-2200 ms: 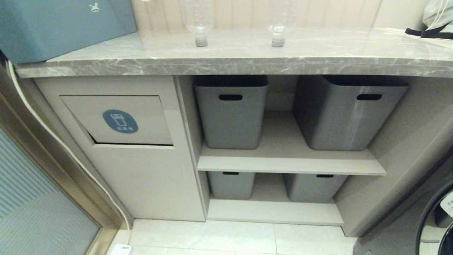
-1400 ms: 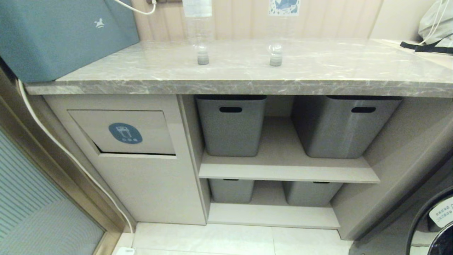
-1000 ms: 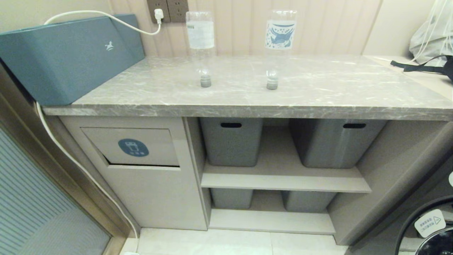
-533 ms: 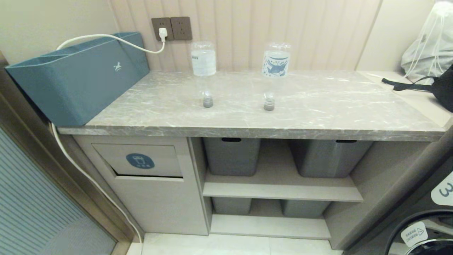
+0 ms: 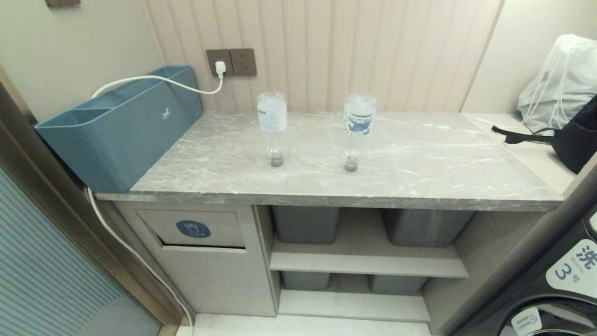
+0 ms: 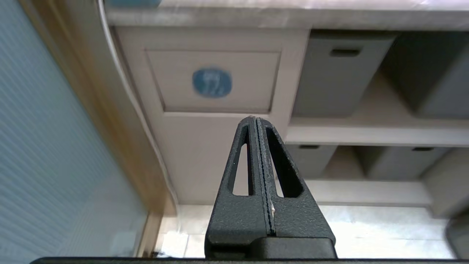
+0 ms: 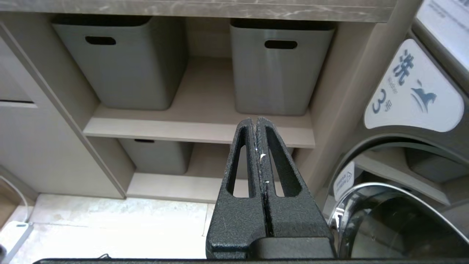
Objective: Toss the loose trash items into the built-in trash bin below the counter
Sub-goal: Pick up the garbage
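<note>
The left end effector (image 6: pixel 256 123) was pressed closed and empty, hanging low in front of the cabinet and pointing toward the built-in trash bin (image 6: pixel 213 81), whose flap with its round blue sticker sat just ahead of the tips. The right end effector (image 7: pixel 255 123) was likewise closed on nothing, aimed at the open shelves with their grey tubs (image 7: pixel 117 60), a washing machine door (image 7: pixel 388 216) beside it. Neither arm showed in the head view.

By my reading, the task stood at its opening step: nothing had been picked up. The two bottles (image 5: pixel 272 127) (image 5: pixel 358 129) stood cap-down and apart from each other on the tabletop (image 5: pixel 419 163), toward its middle, well above and beyond both end effectors. A teal box (image 5: pixel 121 130) occupied the tabletop's left end, directly over the bin.

The next move would probably call for raising an arm above the tabletop edge, opening its fingers and closing around a bottle's body. Balanced on their caps, the bottles would likely tip at a slight nudge.
</note>
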{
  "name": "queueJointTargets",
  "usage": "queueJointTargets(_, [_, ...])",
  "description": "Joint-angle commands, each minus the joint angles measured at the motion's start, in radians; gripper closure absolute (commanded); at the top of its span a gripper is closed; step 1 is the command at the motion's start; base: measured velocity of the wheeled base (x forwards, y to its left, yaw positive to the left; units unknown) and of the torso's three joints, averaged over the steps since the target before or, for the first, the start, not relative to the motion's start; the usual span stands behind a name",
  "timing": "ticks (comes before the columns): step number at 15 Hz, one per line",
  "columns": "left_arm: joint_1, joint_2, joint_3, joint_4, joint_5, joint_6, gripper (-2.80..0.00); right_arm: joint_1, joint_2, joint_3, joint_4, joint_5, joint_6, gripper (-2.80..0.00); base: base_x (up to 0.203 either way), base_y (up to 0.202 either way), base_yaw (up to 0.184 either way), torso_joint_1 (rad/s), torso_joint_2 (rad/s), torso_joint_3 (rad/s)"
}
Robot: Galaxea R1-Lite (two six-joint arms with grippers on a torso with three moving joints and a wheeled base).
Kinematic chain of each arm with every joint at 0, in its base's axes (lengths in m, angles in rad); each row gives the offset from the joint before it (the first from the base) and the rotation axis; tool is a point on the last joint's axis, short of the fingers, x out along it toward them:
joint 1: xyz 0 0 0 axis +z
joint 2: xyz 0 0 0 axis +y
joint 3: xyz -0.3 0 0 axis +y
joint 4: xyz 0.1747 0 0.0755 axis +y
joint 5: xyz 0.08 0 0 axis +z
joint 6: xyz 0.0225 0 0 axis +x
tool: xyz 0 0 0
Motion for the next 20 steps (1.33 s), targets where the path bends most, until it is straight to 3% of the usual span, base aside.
queueJointTargets(1, [-0.002,0.088,-0.072,-0.008,-0.013,-0.008,0.0,0.0,0.0,0.0,-0.002,0.0,0.001,0.0,0.0,0.0,0.0,0.104,-0.22,-0.108])
queueJointTargets(5, [-0.08,0.507,-0.318,-0.09,-0.089,-0.102,0.0,0.0,0.0,0.0,-0.002,0.0,0.001,0.0,0.0,0.0,0.0,0.03,-0.06,-0.032])
queueJointTargets(6, [-0.103,0.623,-0.363,-0.134,-0.102,-0.13,-0.73,0.0,0.0,0.0,-0.001,-0.001,0.001,0.0,0.0,0.0,0.0,0.0,0.0,0.0])
queueJointTargets(7, [-0.121,0.755,-0.4,-0.199,-0.121,-0.152,-2.8,0.0,0.0,0.0,-0.001,0.001,0.001,0.0,0.0,0.0,0.0,0.0,0.0,0.0])
queueJointTargets(10, [-0.156,1.139,-0.493,-0.45,-0.184,-0.18,-2.8,0.0,0.0,0.0,-0.002,0.0,0.001,0.0,0.0,0.0,0.0,0.0,0.0,0.0])
queueJointTargets(12, [-0.175,1.371,-0.567,-0.606,-0.228,-0.161,-2.8,0.0,0.0,0.0,-0.002,-0.001,0.001,0.0,0.0,0.0,0.0,0.0,0.0,0.0])
queueJointTargets(16, [-0.201,1.737,-0.76,-0.836,-0.297,0.033,-2.8,0.0,0.0,0.0,-0.001,0.001,0.001,0.0,0.0,0.0,0.0,0.0,0.0,0.0])
queueJointTargets(18, [-0.204,1.839,-0.827,-0.879,-0.31,0.167,-2.8,0.0,0.0,0.0,-0.002,-0.001,0.001,0.0,0.0,0.0,0.0,0.0,0.0,0.0])
queueJointTargets(20, [-0.207,1.932,-0.941,-0.89,-0.315,0.216,-2.8,-0.001,-0.001,0.0,-0.002,0.001,0.001,0.0,0.0,0.0,0.0,0.0,0.0,0.0])
